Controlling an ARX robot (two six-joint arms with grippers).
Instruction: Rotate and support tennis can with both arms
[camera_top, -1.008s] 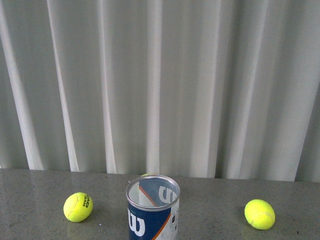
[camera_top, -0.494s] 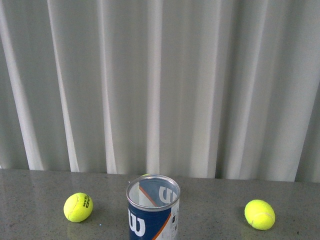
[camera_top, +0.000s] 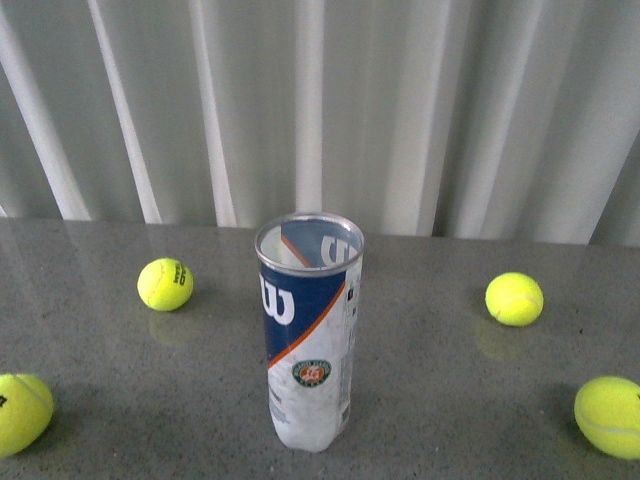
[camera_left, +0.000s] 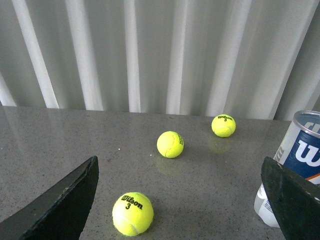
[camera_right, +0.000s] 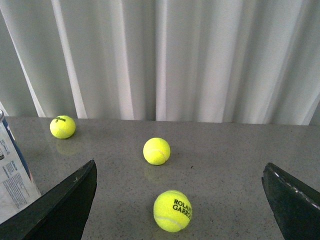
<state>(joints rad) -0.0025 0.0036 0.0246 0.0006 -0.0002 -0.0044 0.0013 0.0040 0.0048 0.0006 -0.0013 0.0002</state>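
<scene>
Black jaws — wrist views only

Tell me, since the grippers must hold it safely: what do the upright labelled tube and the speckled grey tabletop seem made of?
The clear tennis can looks like thin glossy plastic: the label shows through on the inside of its upper wall; its rim appears metallic, bright silver. The grey speckled tabletop seems polished stone or laminate, faintly mirroring the balls.
</scene>
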